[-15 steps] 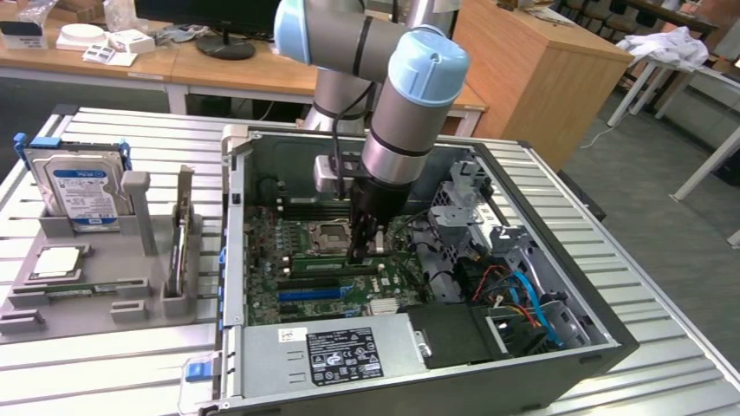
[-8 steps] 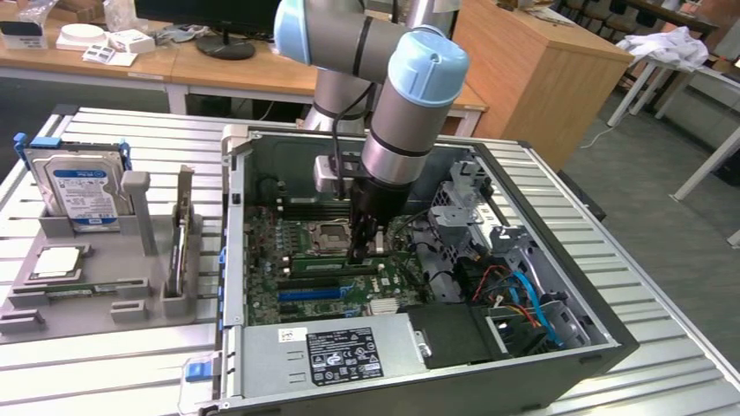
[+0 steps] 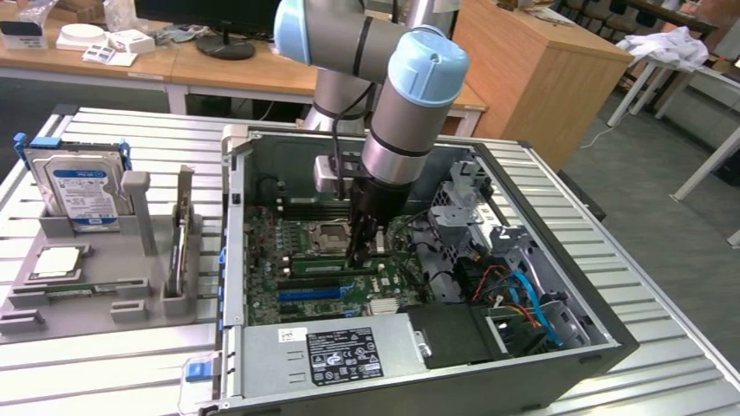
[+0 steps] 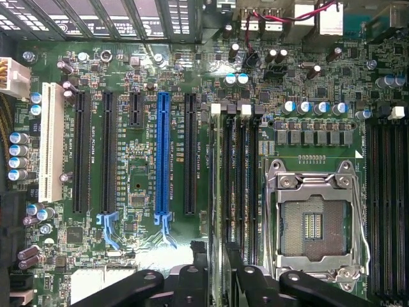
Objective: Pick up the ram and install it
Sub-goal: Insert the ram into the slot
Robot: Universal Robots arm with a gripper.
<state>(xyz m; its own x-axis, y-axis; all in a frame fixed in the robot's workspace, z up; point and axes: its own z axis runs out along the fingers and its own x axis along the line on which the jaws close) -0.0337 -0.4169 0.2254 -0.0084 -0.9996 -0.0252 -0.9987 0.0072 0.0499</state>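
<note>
The ram [image 4: 220, 192] is a thin green stick seen edge-on, standing upright in the outermost of the black memory slots [image 4: 246, 179] beside the processor socket [image 4: 313, 220]. My gripper [image 4: 218, 272] straddles one end of it. One black finger [image 4: 199, 268] stands on each side, slightly off the board, so the jaws look open. In the exterior view the gripper [image 3: 364, 253] reaches down inside the open computer case [image 3: 578, 347], right over the ram [image 3: 335, 266] on the motherboard.
Case walls, a drive cage [image 3: 463, 204] and cables [image 3: 521, 295] crowd the exterior view's right. A power supply [image 3: 335, 351] sits at the front. On the left, a grey fixture [image 3: 116, 269] holds a hard drive [image 3: 81, 186], a processor chip [image 3: 58, 260] and another green stick [image 3: 69, 289].
</note>
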